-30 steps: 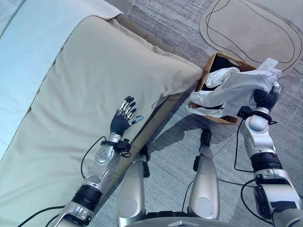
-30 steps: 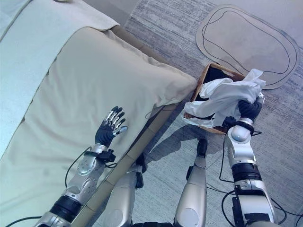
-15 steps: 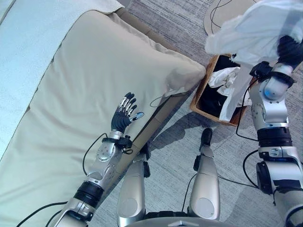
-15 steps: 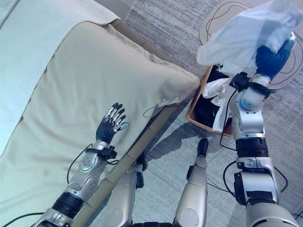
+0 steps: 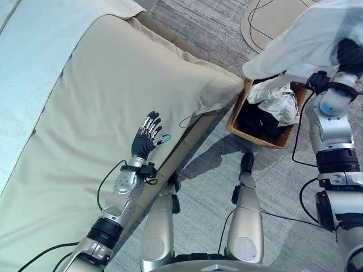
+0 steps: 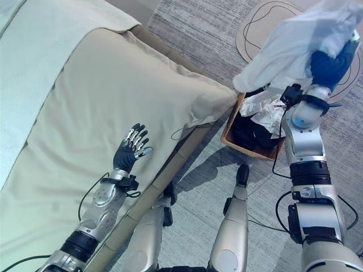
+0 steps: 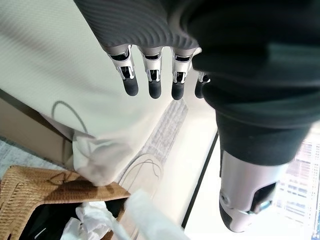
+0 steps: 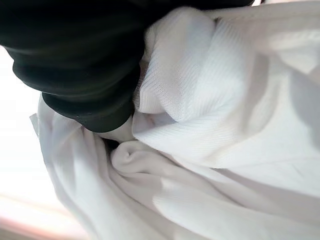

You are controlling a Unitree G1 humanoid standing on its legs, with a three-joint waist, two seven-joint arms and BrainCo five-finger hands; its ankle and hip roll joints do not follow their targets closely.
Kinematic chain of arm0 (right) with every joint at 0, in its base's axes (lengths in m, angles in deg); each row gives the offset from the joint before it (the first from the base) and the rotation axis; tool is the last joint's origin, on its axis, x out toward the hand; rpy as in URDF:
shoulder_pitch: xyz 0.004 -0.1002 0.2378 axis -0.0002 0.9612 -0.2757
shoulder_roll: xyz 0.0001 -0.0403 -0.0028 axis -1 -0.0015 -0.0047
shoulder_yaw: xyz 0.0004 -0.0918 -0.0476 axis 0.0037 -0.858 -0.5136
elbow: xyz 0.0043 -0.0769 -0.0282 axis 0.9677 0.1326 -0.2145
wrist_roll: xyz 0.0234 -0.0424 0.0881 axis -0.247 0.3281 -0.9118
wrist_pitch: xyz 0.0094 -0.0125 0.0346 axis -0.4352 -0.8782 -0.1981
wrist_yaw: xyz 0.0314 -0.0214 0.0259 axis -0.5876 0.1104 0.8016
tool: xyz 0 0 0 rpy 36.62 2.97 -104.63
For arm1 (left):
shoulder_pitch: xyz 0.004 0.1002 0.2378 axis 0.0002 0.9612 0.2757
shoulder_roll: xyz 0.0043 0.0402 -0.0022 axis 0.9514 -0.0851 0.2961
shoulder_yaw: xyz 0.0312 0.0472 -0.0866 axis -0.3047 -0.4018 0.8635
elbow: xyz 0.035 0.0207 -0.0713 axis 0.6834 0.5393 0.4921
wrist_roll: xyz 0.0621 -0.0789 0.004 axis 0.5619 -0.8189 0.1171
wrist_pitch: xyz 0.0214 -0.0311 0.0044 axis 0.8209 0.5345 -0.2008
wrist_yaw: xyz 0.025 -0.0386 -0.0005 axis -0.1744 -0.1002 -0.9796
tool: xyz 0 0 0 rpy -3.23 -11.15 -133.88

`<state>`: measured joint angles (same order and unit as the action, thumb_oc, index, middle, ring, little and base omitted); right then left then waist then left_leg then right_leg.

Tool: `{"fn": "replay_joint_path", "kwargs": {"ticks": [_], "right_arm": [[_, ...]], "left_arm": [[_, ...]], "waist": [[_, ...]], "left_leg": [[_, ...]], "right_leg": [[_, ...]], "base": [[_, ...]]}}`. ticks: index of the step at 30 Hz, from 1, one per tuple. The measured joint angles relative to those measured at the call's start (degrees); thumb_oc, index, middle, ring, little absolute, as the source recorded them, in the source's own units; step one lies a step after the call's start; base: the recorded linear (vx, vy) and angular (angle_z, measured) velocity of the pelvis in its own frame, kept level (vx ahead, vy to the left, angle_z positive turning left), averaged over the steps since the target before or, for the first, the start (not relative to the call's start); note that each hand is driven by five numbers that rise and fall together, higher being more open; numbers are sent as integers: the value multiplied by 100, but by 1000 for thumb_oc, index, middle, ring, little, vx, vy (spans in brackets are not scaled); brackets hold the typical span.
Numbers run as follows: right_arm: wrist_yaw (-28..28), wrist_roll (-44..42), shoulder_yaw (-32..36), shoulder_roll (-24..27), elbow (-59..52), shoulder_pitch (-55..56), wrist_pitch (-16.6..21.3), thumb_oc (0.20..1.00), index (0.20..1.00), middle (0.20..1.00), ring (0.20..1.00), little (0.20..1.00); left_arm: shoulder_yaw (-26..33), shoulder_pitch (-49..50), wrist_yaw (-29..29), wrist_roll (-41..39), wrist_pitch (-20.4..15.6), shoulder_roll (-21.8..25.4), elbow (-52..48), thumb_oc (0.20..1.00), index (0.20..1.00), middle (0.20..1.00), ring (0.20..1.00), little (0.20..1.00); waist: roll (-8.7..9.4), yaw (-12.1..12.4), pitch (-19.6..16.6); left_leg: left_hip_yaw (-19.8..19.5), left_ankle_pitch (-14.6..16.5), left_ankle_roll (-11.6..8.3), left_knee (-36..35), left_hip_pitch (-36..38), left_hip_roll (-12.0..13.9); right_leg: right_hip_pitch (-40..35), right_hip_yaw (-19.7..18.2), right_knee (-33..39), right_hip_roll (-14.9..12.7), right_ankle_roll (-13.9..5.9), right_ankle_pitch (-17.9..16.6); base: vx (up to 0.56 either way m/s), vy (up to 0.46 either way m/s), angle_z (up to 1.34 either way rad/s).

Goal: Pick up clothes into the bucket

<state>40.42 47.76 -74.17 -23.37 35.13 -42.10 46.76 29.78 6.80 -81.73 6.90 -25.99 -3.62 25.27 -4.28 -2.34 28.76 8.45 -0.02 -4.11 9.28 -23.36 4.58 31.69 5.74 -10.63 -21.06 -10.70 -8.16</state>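
- Bed [image 5: 102, 85]: big beige cover, left hand [image 5: 146, 139] hovers over it, fingers straight, spread, holding nothing.
- White garment [image 5: 309, 45]: bunched in right hand [image 6: 326, 65], fingers closed on cloth, held up above basket [image 5: 241, 127].
- Basket holds dark + white clothes already.
- Next, imo: centre over opening, lower, then let go so hem doesn't drape over rim.

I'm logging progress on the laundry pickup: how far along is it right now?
Partly done: dark and white clothes already lie in the woven wicker basket on the floor. In hand: the right hand holds a white garment bunched up above the basket, not yet released. Left: dropping it in. The left hand hovers open over the beige bed cover, where no loose clothes show.
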Motion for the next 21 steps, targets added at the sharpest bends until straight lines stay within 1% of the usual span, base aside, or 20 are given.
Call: {"fn": "replay_joint_path", "kwargs": {"ticks": [5,8,9,10,11,12,15,17,18,19,21], "right_arm": [[198,-60,-224,-63,651,-4,-209,200,200,200,200,200],[311,-90,-379,-43,924,-121,-244,200,200,200,200,200],[369,-116,-457,-15,1053,-234,-247,200,200,200,200,200],[421,-154,-553,-8,1247,-401,-264,200,200,200,200,200],[436,-156,-691,14,1381,-512,-260,200,200,200,200,200],[506,-156,-846,74,1633,-768,-323,200,200,200,200,200],[570,-155,-898,64,1949,-1083,-423,200,200,200,200,200],[586,-154,-912,75,1996,-1162,-460,200,200,200,200,200],[587,-154,-965,108,2060,-1223,-468,200,200,200,200,200],[586,-154,-1071,140,2216,-1360,-494,200,200,200,200,200],[588,-154,-1200,183,2439,-1523,-501,200,200,200,200,200]], "left_arm": [[36,-24,-51,-3,-62,-3,-8,1000,1000,1000,1000,1000],[50,-34,-67,-6,-94,9,-30,1000,1000,1000,1000,1000],[57,-46,-83,-6,-99,21,-59,1000,1000,1000,1000,1000],[70,-48,-112,-8,-100,18,-74,1000,1000,1000,1000,1000],[83,-37,-136,-9,-107,24,-99,1000,1000,1000,1000,1000],[96,-62,-173,-10,-108,23,-137,1000,1000,1000,1000,1000],[98,-77,-247,-11,-110,12,-200,1000,1000,1000,1000,1000],[96,-88,-281,-12,-112,11,-203,1000,1000,1000,1000,1000],[91,-90,-287,-12,-113,14,-230,1000,1000,1000,1000,1000],[86,-109,-302,-12,-117,16,-254,1000,1000,1000,1000,1000],[73,-145,-343,-11,-129,33,-317,1000,1000,1000,1000,1000]], "waist": [[-2,8,18],[-6,8,59],[-3,8,69],[-7,14,75],[-7,3,76],[-8,19,92],[-16,31,106],[-20,18,120],[-21,14,121],[-21,13,121],[-24,0,123]], "left_leg": [[64,-5,0,149,-354,-18],[67,-1,3,312,-565,-28],[66,8,6,406,-690,-29],[71,44,-3,466,-847,-37],[72,45,-2,552,-968,-35],[71,133,50,684,-1180,-28],[67,186,40,1039,-1669,-6],[65,227,51,1230,-1859,5],[63,284,90,1364,-1937,12],[57,417,56,1601,-2077,32],[23,599,65,1903,-2249,60]], "right_leg": [[475,-157,-203,-18,1,1],[710,-218,-337,-34,4,7],[870,-222,-465,-48,25,20],[1072,-242,-587,-63,96,89],[1201,-278,-666,-62,97,91],[1426,-330,-785,-62,125,184],[1946,-447,-1138,-63,173,228],[2121,-500,-1255,-60,177,231],[2188,-523,-1334,-60,191,249],[2316,-579,-1501,-56,181,345],[2482,-639,-1781,-60,204,485]], "base": [[-50,-4,-8],[-60,11,-5],[-57,-3,-1],[-57,-3,-1],[-58,-2,1],[-38,2,2],[-13,1,1],[29,8,0],[1,1,-4],[0,0,0],[89,-9,3]]}}
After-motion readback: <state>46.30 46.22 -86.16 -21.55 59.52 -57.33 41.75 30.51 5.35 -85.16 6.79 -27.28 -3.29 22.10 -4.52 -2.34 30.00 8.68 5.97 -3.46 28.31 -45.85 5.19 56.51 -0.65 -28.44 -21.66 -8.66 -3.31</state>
